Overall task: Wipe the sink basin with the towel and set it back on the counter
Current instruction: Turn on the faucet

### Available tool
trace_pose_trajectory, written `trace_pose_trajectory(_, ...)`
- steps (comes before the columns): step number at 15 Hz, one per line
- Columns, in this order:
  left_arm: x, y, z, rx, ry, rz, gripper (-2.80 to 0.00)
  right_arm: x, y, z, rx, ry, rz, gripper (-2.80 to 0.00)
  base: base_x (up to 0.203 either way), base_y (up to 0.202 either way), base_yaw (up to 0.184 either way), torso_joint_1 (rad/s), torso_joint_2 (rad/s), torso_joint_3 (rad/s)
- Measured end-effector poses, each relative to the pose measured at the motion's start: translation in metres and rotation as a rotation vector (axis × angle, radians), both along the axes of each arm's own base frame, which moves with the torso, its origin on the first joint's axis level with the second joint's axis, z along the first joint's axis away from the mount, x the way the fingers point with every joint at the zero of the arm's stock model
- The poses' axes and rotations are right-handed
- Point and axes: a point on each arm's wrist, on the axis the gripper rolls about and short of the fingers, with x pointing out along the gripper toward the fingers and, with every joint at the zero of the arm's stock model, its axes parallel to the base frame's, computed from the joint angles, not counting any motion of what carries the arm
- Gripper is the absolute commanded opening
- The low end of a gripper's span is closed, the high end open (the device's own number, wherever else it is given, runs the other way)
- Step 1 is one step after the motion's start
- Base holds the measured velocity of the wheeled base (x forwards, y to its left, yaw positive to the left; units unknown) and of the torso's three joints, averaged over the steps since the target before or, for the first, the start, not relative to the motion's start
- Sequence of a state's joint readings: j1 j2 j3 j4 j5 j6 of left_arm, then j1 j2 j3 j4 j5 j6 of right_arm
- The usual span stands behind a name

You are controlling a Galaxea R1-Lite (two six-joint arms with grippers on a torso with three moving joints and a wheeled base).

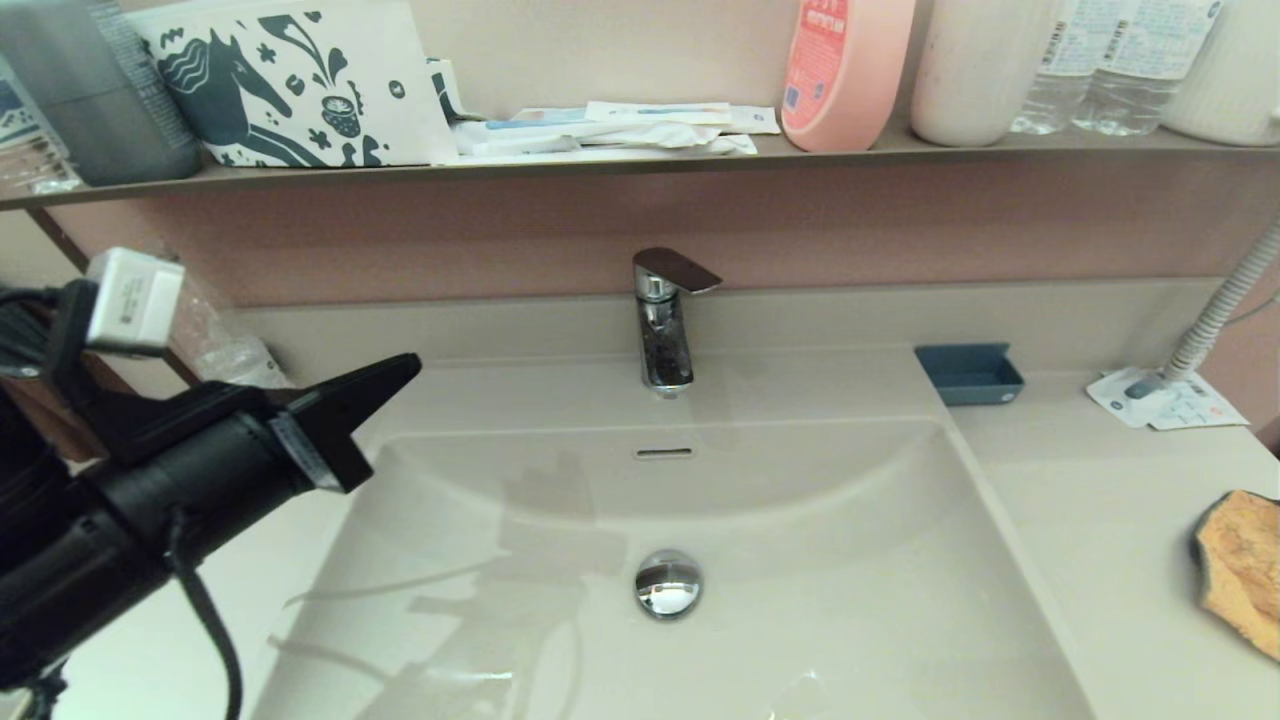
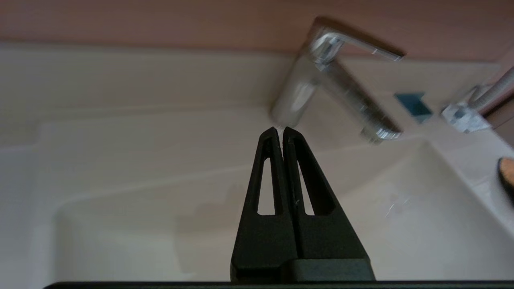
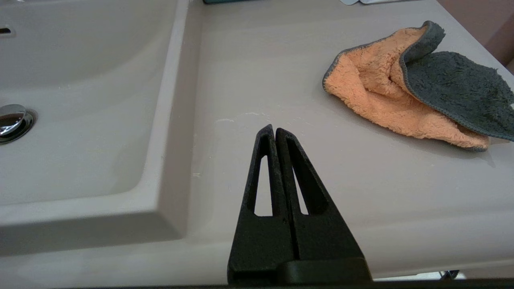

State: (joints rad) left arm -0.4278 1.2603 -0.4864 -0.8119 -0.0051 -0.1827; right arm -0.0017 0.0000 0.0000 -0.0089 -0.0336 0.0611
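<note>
The beige sink basin (image 1: pixel 800 560) fills the middle, with a chrome drain plug (image 1: pixel 668 583), a slot overflow (image 1: pixel 664 453) and a chrome faucet (image 1: pixel 663 320). The orange-tan towel (image 1: pixel 1243 567) with a dark grey edge lies crumpled on the counter (image 1: pixel 1100 520) at the right edge; in the right wrist view the towel (image 3: pixel 401 100) shows a grey flap folded over. My left gripper (image 1: pixel 405 368) hovers shut and empty above the basin's left rim. In its wrist view my right gripper (image 3: pixel 274 129) is shut and empty above the counter (image 3: pixel 257 72), apart from the towel. The head view does not show it.
A blue soap dish (image 1: pixel 970 374) sits at the basin's back right corner. A white printed leaflet (image 1: pixel 1170 400) and a corrugated hose (image 1: pixel 1225 305) lie at the far right. A brown shelf (image 1: pixel 600 165) above carries bottles, a pink bottle (image 1: pixel 845 70) and a patterned box (image 1: pixel 300 85).
</note>
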Motion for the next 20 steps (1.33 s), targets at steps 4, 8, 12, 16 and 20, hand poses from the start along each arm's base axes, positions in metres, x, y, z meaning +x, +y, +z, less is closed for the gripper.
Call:
trace_pose_trajectory(4,0.025,-0.054,0.005,-0.008,0.002,0.019,-2.80,0.000,0.000,0.000,0.000,0.000,0.000,-2.80,0.000,0.000,0.000,0.000,0.00,0.000)
trace_pose_trajectory(8,0.046,-0.092,0.002,0.024,0.006,0.017,-2.80,0.000,0.000,0.000,0.000,0.000,0.000,-2.80,0.000,0.000,0.000,0.000,0.00,0.000)
trace_pose_trajectory(12,0.057,-0.129,-0.005,0.052,0.007,-0.045,-2.80,0.000,0.000,0.000,0.000,0.000,0.000,-2.80,0.000,0.000,0.000,0.000,0.00,0.000)
trace_pose_trajectory(16,0.067,-0.158,-0.006,0.057,-0.009,-0.083,-2.80,0.000,0.000,0.000,0.000,0.000,0.000,-2.80,0.000,0.000,0.000,0.000,0.00,0.000)
trace_pose_trajectory(20,0.084,-0.178,0.000,0.040,-0.047,-0.087,-2.80,0.000,0.000,0.000,0.000,0.000,0.000,-2.80,0.000,0.000,0.000,0.000,0.00,0.000)
